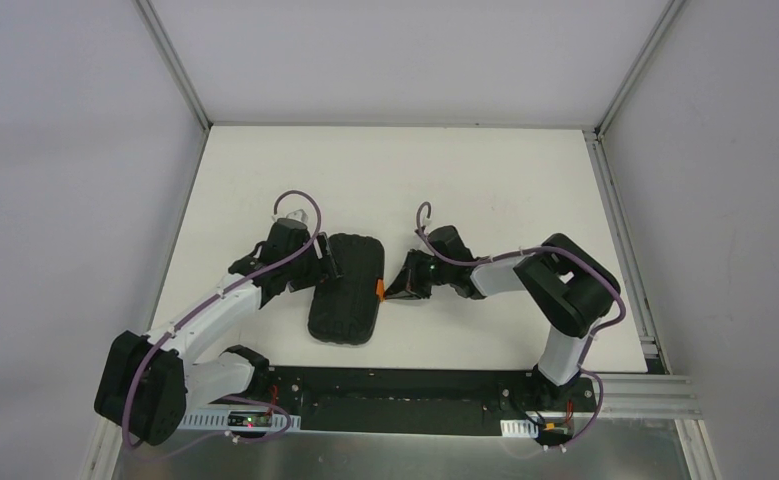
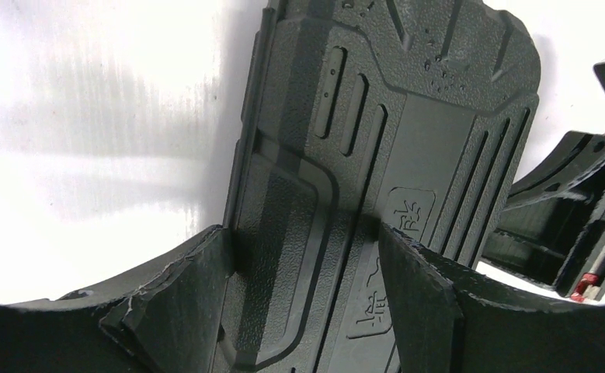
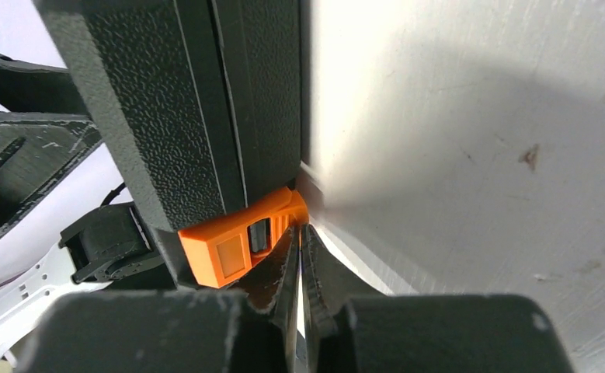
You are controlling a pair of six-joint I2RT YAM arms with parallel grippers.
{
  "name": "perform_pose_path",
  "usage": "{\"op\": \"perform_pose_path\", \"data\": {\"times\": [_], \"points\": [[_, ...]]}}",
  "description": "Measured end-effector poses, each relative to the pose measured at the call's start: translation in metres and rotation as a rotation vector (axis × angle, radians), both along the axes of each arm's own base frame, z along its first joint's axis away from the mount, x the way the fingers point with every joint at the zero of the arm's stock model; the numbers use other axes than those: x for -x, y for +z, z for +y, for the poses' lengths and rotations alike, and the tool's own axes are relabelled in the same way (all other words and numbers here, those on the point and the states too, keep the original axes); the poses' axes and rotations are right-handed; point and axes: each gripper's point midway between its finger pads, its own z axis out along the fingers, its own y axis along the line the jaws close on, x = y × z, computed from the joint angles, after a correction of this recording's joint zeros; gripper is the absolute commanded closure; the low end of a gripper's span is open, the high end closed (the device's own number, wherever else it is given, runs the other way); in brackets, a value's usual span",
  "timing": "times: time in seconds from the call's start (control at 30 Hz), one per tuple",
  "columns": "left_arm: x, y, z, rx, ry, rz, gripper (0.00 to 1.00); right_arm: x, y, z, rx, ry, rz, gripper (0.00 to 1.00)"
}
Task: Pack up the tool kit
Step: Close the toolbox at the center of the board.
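- Right gripper (image 3: 299, 233): fingers pinched nearly together, tips at orange latch (image 3: 241, 241) on right side of tool kit case (image 3: 206, 101).
- Left gripper (image 2: 303, 231): spread wide, fingers apparently resting on lid near its left side.
- Tool kit case: closed, flat on table (image 1: 465, 170), mid-width, somewhat toward near edge.
- Contents hidden; no loose tools in view.
- Likely step: latching. Next move probably calls for a firm push on latch with lid held down.
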Motion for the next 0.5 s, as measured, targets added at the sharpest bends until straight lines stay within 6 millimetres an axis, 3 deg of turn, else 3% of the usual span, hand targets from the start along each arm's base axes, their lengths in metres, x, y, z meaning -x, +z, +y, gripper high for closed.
{"op": "perform_pose_path", "data": {"times": [0.37,0.5], "points": [[-0.012,-0.001,-0.011,0.050,-0.004,-0.036,0.33,0.005,-0.009,0.000,0.045,0.012,0.019,0.94],[-0.015,0.000,-0.012,0.057,0.002,-0.047,0.31,0.002,-0.009,-0.003,0.057,-0.004,0.014,0.89]]}}
